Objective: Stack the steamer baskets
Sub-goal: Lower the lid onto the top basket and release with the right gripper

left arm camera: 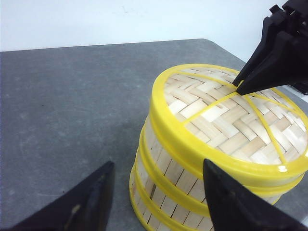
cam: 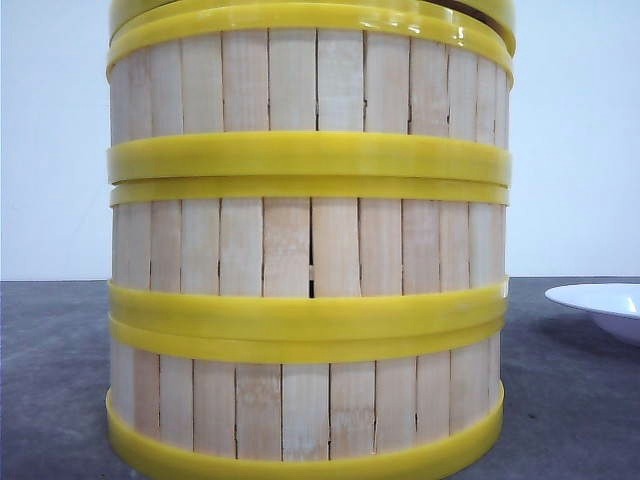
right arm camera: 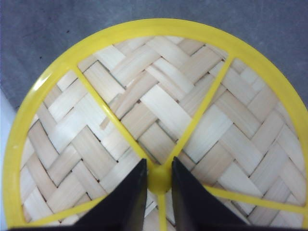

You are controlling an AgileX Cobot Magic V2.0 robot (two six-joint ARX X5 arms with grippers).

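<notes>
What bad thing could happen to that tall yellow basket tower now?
1. The right gripper pinches the hub of the woven yellow-rimmed lid. Pulling away while shut might drag the lid off.
2. The lid is mostly cut off in the front view, so a slide might go unseen there.
3. The three stacked bamboo-slat steamer baskets stand tall; a nudge from the open left gripper nearby could topple them.

Dark grey table (cam: 570, 400) with a faintly mottled, matte surface, running back to a straight far edge. Plain white wall (cam: 55, 140) behind, bare and evenly lit, no shadows of note. Rounded table corner (left arm camera: 207, 42) seen from the left wrist, against the same pale wall. Soft, diffuse light throughout
</notes>
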